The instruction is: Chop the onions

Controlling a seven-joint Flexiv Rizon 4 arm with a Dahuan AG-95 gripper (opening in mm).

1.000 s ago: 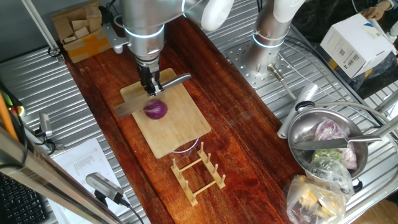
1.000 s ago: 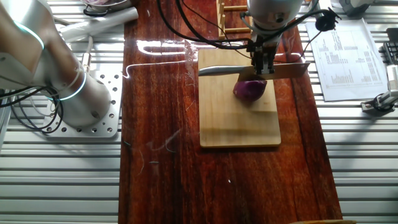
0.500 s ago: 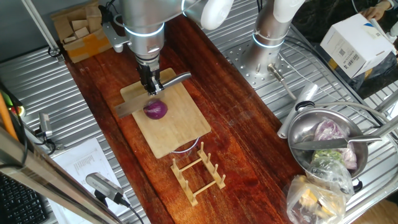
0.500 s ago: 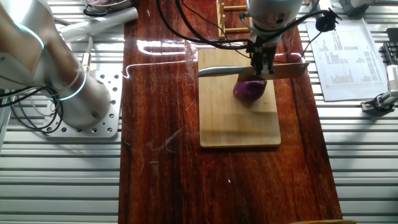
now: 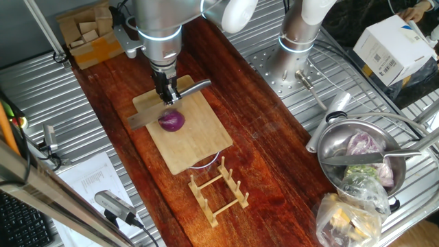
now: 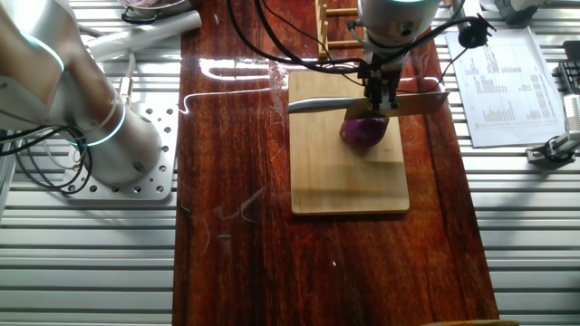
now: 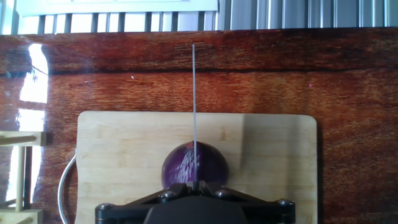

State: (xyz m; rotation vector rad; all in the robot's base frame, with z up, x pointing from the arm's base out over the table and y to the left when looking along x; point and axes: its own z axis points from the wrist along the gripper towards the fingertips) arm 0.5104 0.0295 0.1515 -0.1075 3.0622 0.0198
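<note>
A small glossy purple onion (image 5: 171,121) lies whole on the bamboo board (image 5: 195,147), toward its far end. My gripper (image 5: 164,96) is shut on a knife (image 5: 194,88) at the join of blade and steel handle. It holds the knife level and edge down. In the hand view the blade (image 7: 194,106) shows as a thin line running across the middle of the onion (image 7: 208,167), with the gripper (image 7: 194,185) right below. From the other side, the knife (image 6: 317,104) crosses the top of the onion (image 6: 363,133). Whether the edge touches the skin cannot be told.
A wooden rack (image 5: 219,189) stands just off the board's near end, and a wire ring (image 7: 62,186) pokes out from under the board. A steel bowl (image 5: 333,147) of vegetables and a bag sit right. A second arm's base (image 5: 298,34) stands behind; papers (image 6: 507,81) lie beside the table.
</note>
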